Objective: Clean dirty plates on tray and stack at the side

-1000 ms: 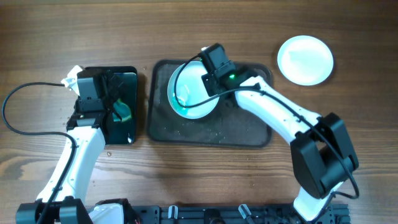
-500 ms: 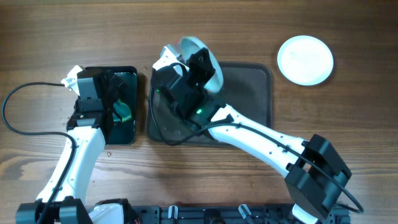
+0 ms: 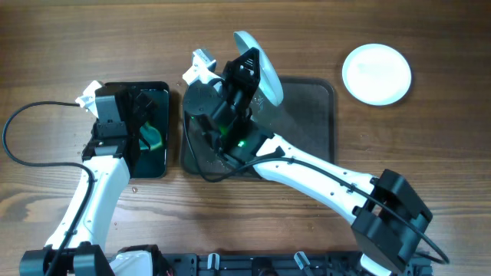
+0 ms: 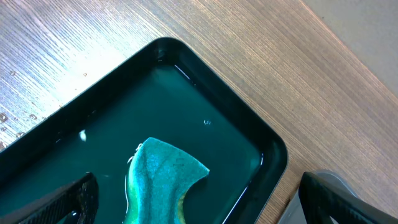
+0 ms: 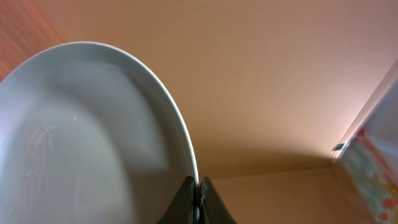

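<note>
careful, your right gripper (image 5: 198, 186) pinches the round white shallow plate (image 5: 93, 137) by just its rim, tipped on edge. it could slip out.

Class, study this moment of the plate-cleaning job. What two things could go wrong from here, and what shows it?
1. The right gripper pinches the plate only at its rim, steeply tilted above the tray; it could slip and drop.
2. The left gripper hangs open over the teal cloth in the small black tray close beside; carrying the plate there risks a knock.
</note>
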Controlling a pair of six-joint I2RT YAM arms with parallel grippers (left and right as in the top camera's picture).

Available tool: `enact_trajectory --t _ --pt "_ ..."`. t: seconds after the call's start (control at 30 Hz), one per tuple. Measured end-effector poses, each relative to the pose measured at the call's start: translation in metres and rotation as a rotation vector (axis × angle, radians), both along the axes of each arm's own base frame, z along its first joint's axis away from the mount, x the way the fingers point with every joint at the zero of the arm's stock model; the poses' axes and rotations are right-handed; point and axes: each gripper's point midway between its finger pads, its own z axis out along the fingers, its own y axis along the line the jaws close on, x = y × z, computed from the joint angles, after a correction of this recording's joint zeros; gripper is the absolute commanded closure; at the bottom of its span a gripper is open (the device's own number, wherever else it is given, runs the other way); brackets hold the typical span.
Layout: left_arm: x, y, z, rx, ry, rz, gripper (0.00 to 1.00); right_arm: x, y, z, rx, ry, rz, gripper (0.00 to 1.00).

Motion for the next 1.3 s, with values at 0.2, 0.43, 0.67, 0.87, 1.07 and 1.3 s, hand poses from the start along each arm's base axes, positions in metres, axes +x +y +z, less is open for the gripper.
enact_trajectory --t 0.2,0.43,0.67,0.87,1.07,1.3 --pt "0.000 0.000 0.000 0.000 0.000 0.000 0.00 0.009 0.002 -0.064 0.230 0.183 0.117 0.96" --pt "0.000 0.000 0.000 0.000 0.000 0.000 0.00 0.043 -0.049 -0.103 0.844 0.372 0.044 0.96" --pt "0.000 0.000 0.000 0.000 0.000 0.000 0.00 0.090 -0.227 -0.095 1.619 0.328 -0.237 0.96" --pt "0.000 0.000 0.000 0.000 0.000 0.000 0.00 0.088 -0.359 -0.143 1.857 0.165 -0.561 0.96" --pt "0.000 0.000 0.000 0.000 0.000 0.000 0.00 0.072 -0.414 -0.187 1.885 0.100 -0.775 0.96" --pt "0.000 0.000 0.000 0.000 0.000 0.000 0.00 0.067 -0.425 -0.210 1.844 0.082 -0.865 0.54"
